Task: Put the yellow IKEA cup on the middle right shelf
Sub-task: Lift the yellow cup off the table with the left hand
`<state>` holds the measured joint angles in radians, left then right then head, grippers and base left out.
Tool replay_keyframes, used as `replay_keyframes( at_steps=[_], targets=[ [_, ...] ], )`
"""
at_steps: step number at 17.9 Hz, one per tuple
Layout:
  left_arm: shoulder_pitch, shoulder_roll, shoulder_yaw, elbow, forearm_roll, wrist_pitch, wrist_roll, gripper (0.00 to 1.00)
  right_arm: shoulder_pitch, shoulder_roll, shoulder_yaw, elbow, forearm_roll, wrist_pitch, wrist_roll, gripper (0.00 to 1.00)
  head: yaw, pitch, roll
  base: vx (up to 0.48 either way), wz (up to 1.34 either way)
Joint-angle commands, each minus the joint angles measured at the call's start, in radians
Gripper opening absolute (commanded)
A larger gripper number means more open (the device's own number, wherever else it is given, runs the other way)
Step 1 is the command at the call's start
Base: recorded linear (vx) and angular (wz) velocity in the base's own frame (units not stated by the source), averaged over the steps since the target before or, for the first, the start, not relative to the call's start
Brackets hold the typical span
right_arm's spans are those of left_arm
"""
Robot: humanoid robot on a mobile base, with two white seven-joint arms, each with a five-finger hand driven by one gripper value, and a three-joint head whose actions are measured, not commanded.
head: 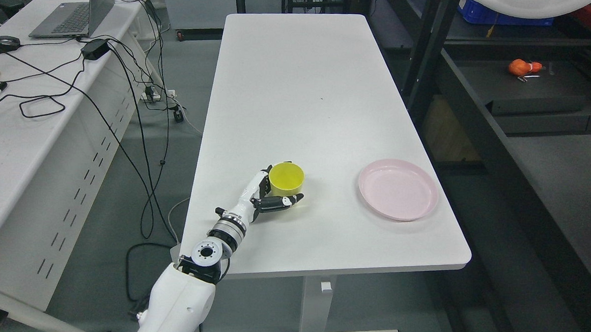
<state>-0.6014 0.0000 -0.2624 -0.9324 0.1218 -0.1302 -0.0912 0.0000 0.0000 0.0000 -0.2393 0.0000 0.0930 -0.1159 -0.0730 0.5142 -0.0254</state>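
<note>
Yellow cup (286, 179) stands upright, open-topped, near the white table's (298, 87) front-left edge.

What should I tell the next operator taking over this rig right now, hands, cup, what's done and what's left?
Left hand: wrapped around the yellow cup, fingers curled at its side and front; whether the grip is firm I cannot tell.
Right hand: not in view.
Cup: upright on the white table, near its front left, apart from the pink plate to its right.
Shelf unit: dark, to the right of the table.
Done: cup reached.
Left: lift, carry to the middle right shelf, set down, release.
</note>
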Motion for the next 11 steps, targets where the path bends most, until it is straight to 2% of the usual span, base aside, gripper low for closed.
replay_keyframes(
  at_steps=[1, 2, 5, 9, 11],
  targets=[
    [0.005, 0.017, 0.069, -0.006, 0.056, -0.095, 0.001, 0.24, 0.014, -0.017, 0.017, 0.000, -0.025, 0.001, -0.001, 0.99, 0.0000, 0.000, 0.000, 0.000, 0.00],
    [0.006, 0.017, 0.090, -0.014, 0.067, -0.112, 0.001, 0.15, 0.014, -0.017, 0.017, 0.000, -0.025, 0.001, -0.001, 0.99, 0.0000, 0.000, 0.000, 0.000, 0.00],
    [0.043, 0.017, 0.132, -0.130, 0.107, -0.134, -0.001, 0.00, 0.014, -0.017, 0.017, 0.000, -0.025, 0.001, -0.001, 0.99, 0.0000, 0.000, 0.000, 0.000, 0.00],
    [0.176, 0.017, 0.150, -0.415, 0.140, -0.129, 0.001, 0.00, 0.014, -0.017, 0.017, 0.000, -0.025, 0.001, -0.001, 0.99, 0.0000, 0.000, 0.000, 0.000, 0.00],
    [0.219, 0.017, 0.172, -0.497, 0.140, -0.129, 0.001, 0.00, 0.014, -0.017, 0.017, 0.000, -0.025, 0.001, -0.001, 0.99, 0.0000, 0.000, 0.000, 0.000, 0.00]
  ],
)
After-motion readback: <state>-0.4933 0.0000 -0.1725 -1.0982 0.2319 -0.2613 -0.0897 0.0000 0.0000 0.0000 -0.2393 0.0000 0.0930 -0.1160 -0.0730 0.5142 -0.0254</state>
